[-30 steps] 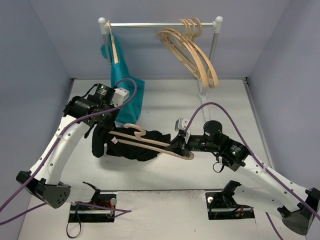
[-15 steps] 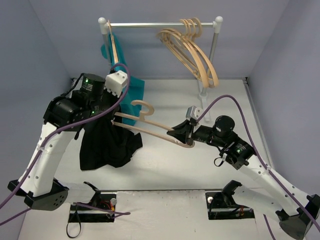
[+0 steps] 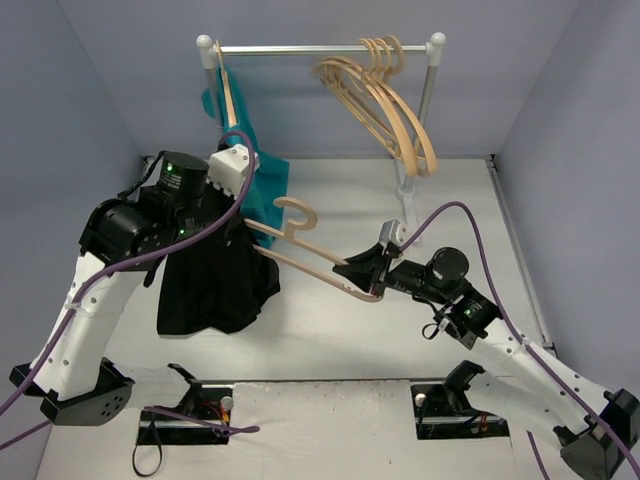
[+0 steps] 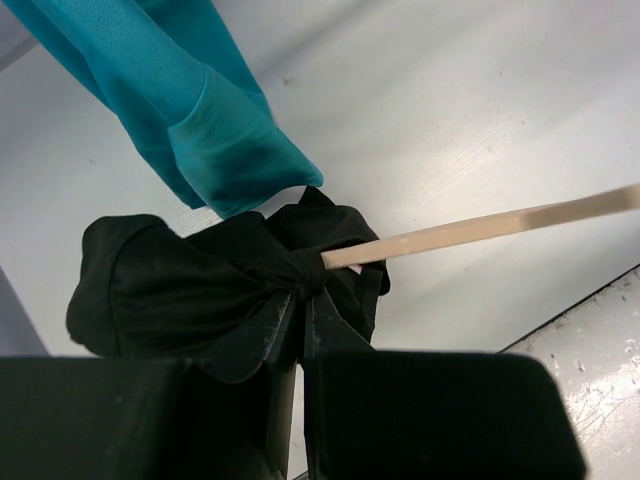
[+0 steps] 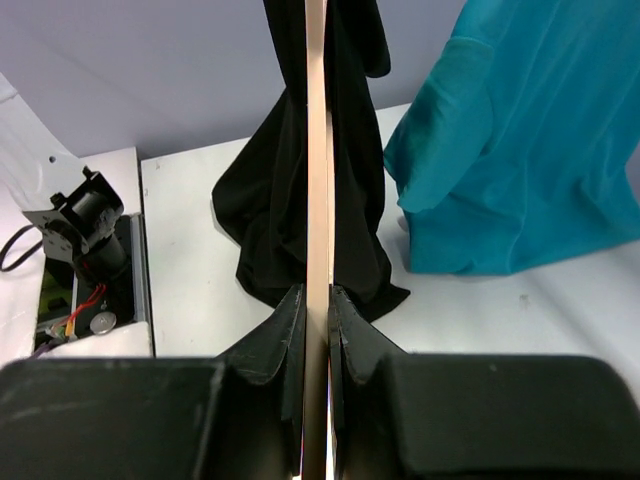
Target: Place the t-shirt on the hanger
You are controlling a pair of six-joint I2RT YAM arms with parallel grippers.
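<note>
The black t-shirt (image 3: 215,285) hangs in a bunch from my left gripper (image 3: 232,228), which is raised above the table and shut on its cloth; it also shows in the left wrist view (image 4: 190,285) and the right wrist view (image 5: 280,220). The pale wooden hanger (image 3: 310,255) is held in the air, its left arm running into the shirt's opening and its hook up. My right gripper (image 3: 365,272) is shut on the hanger's right end. In the right wrist view the hanger (image 5: 316,150) runs straight out between my closed fingers (image 5: 352,335).
A teal garment (image 3: 262,190) hangs on a hanger at the left end of the rail (image 3: 320,48). Several spare wooden hangers (image 3: 385,100) hang at the rail's right end. Grey walls close in left, right and back. Arm base mounts (image 3: 190,415) sit at the near edge.
Both arms have lifted. The shirt rose off the table and now hangs from my left gripper. The hanger rose and swung back with its arm still inside the shirt.
</note>
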